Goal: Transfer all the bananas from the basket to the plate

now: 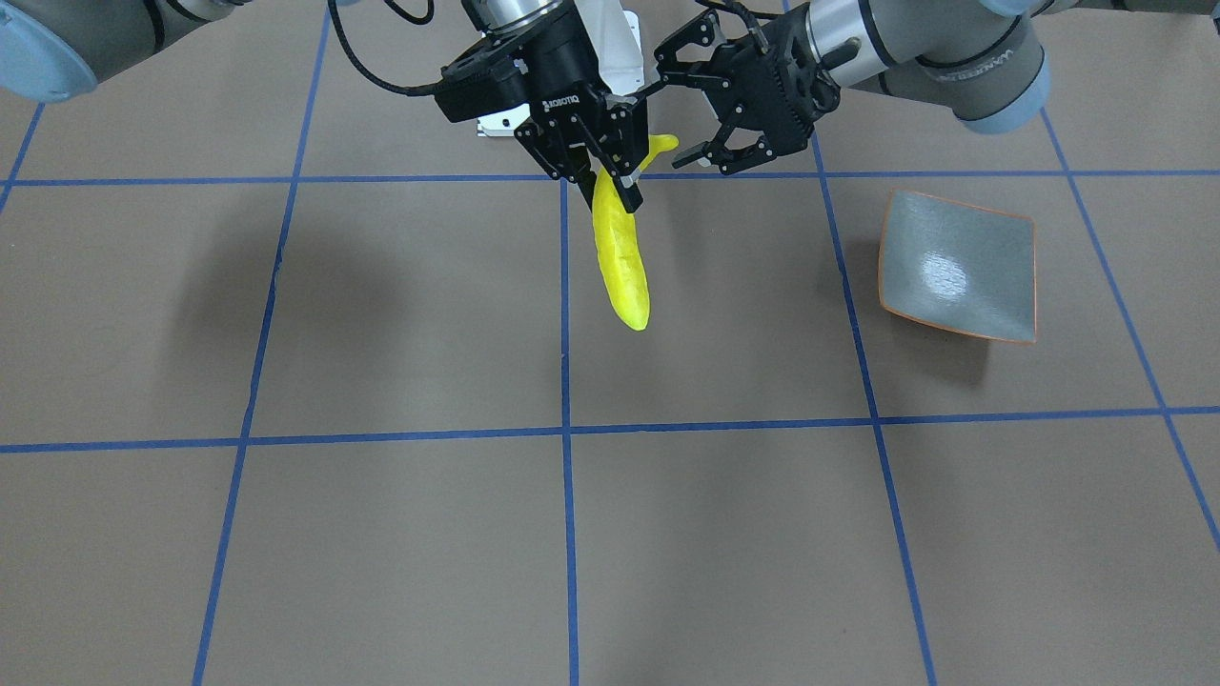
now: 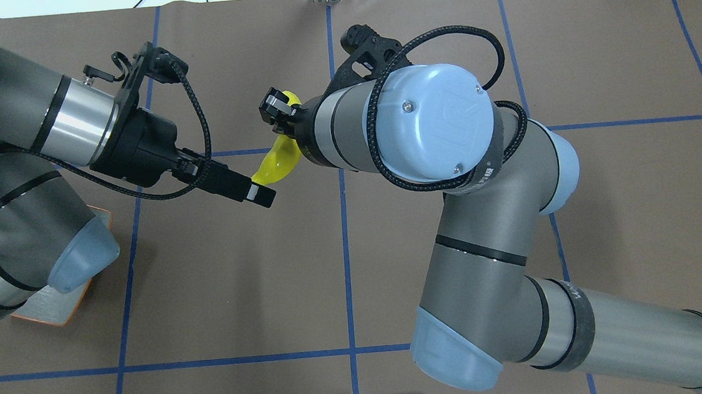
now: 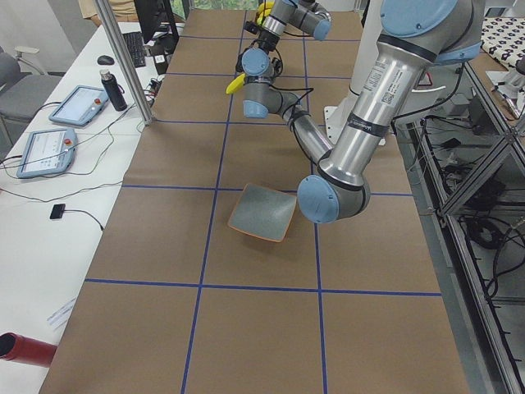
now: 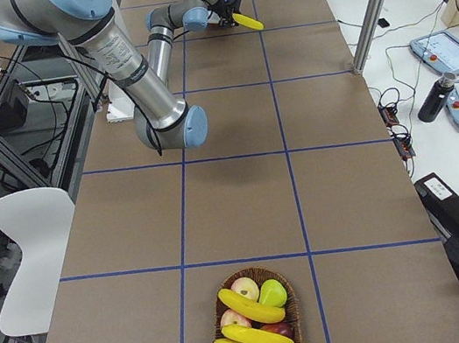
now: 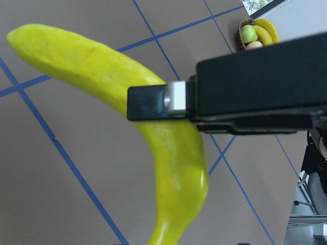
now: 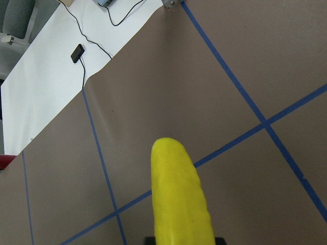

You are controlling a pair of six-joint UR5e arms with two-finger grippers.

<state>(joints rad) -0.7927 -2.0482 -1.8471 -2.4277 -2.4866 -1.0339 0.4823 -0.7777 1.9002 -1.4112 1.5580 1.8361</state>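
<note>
The right gripper (image 1: 602,184) is clenched on one banana (image 1: 624,267), pinching it near its upper part; the long yellow body hangs out from the fingers toward the operators' side, clear of the table (image 1: 381,553). The right wrist view shows the blunt end jutting over brown paper and blue tape lines.

The left gripper (image 1: 671,119) stands just beside the right one with its jaws spread wide, grasping nothing firmly; the banana's thin stem end pokes out toward the gap between its fingers, and whether a pad touches it I cannot tell. In the left wrist view one black finger (image 5: 148,102) crosses in front of the banana's bend, close against it.

The plate (image 1: 953,276) lies flat on the table on the robot's left side, well apart from both grippers; in the overhead view the left arm's elbow covers most of it, and only an orange-rimmed corner shows.

The basket (image 4: 292,307) sits at the table's end on the robot's right, close to the right-side camera and well apart from the plate. Three more bananas (image 4: 252,338) lie across it on top of other fruit (image 4: 271,292) — a green piece and some reddish ones; the left wrist view catches the basket small in its upper corner
</note>
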